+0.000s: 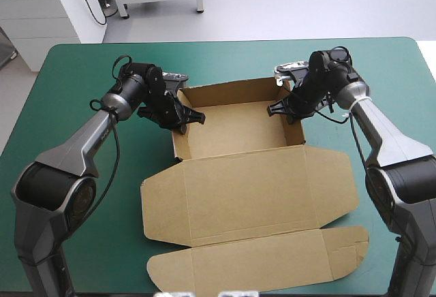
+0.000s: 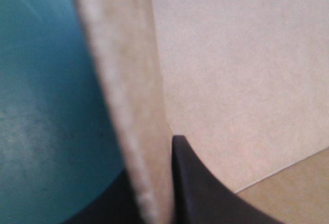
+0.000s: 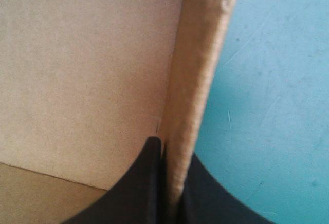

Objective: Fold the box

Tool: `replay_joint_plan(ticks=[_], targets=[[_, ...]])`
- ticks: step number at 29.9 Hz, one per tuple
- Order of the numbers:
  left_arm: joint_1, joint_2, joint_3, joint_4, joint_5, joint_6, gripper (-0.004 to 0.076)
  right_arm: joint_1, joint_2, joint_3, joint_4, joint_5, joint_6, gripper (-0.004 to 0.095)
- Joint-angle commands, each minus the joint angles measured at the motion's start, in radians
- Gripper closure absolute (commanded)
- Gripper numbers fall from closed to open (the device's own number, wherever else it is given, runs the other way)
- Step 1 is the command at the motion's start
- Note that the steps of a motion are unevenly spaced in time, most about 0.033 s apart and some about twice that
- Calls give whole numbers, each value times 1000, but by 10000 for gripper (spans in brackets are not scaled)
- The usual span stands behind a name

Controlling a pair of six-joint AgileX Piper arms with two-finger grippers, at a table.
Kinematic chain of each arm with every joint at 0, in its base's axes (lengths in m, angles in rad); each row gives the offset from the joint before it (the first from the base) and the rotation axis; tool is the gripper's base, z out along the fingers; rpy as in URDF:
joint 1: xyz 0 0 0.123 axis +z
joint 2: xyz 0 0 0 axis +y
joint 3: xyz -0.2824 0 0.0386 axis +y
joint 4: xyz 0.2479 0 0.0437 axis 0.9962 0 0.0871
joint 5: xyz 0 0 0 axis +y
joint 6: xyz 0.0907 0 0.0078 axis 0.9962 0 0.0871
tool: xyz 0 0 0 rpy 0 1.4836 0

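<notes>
Pinching opposite walls of the box (image 1: 238,130), an open tray at the middle of the table (image 1: 68,79): left gripper (image 1: 182,118), right gripper (image 1: 287,110). Might buckle a wall if squeezed or pulled unevenly.

My right gripper (image 3: 165,149), two broad black fingers, is pinched on the upright wall of the brown cardboard box (image 3: 198,64), with one finger inside it and one outside. Beyond the wall's outer face lies the teal-green table cover (image 3: 272,106).
</notes>
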Motion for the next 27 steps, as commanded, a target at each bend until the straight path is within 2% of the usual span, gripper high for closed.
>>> replay_joint_plan(ticks=[1, 6, 9, 13, 18, 20, 22, 27], targets=[[-16, -24, -72, -16, 57, 64, 731, 5, -29, -22, 46, 41, -62, 927], [-14, -19, -114, 13, 118, 75, 727, 5, -30, -22, 26, 41, -62, 926], [-14, -23, -146, 6, 118, 89, 688, 5, -30, -22, 2, 41, -72, 884], [-14, -40, -166, -1, 118, 111, 558, 5, -32, -22, -13, 43, -77, 691], [-14, -49, -166, 15, 118, 111, 264, 5, -42, -26, -13, 43, -77, 322], [-14, -49, -166, 34, 118, 91, 195, 5, -46, -26, -13, 43, -73, 224], [-14, -50, -166, 42, 118, 89, 173, 5, -54, -26, -13, 43, -63, 185], [-14, -72, -166, 64, 118, 75, 174, 5, -92, -29, -13, 43, -63, 185]])
